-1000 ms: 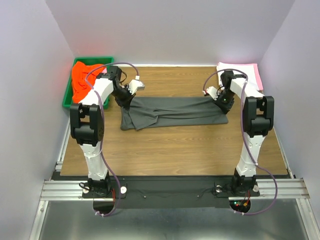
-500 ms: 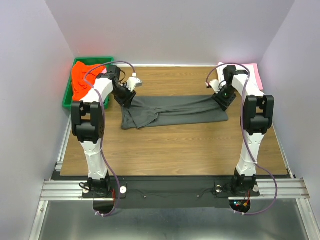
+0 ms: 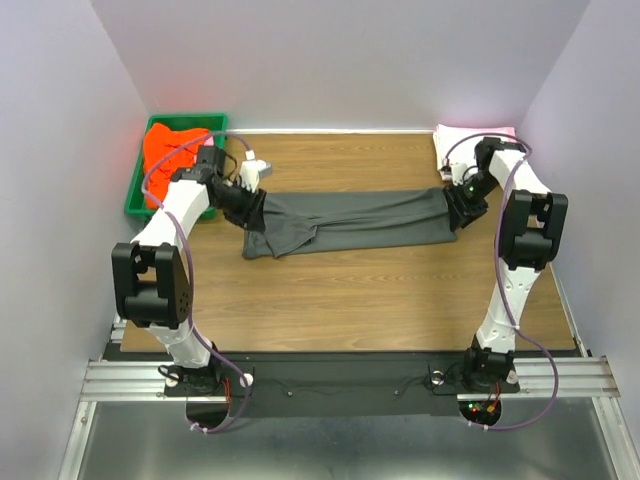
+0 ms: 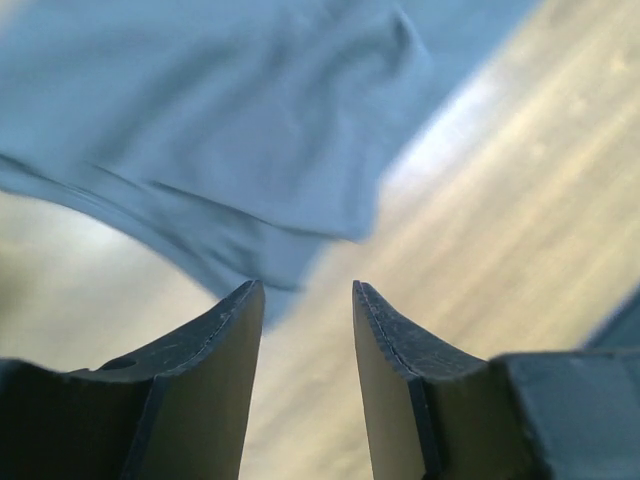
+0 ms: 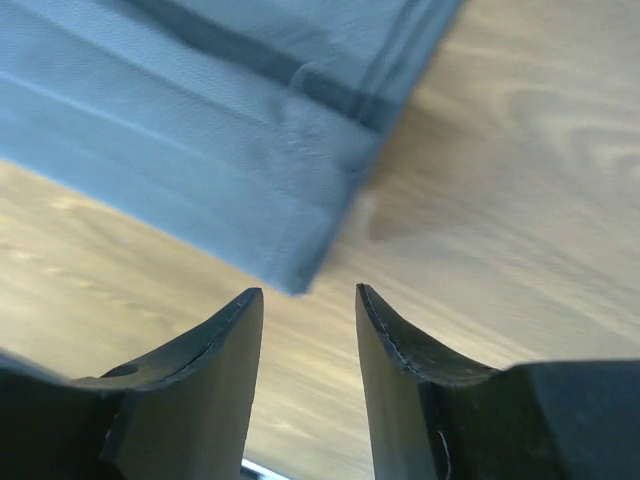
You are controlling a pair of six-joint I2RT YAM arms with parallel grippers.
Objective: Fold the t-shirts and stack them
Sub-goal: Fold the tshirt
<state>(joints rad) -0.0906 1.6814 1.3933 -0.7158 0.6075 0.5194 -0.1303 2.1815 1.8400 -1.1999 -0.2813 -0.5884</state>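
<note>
Where the charcoal t-shirt lies: middle of the table, stretched as a long band from left to right.
Left hand: at the band's left end, fingers apart, holding nothing.
Right hand: at the right end, fingers apart, cloth corner just beyond the tips.
Other t-shirts: orange-red one in the green bin, upper left; pink and white ones, upper right.

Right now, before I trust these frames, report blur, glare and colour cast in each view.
Top external: sharp and evenly lit, and the charcoal t-shirt reads true grey. Left wrist: blurred throughout, the shirt tinted blue, with a pale glare streak on the table. Right wrist: the cloth weave and hem are blurred, with the same blue tint, and the wood grain is slightly smeared.
</note>
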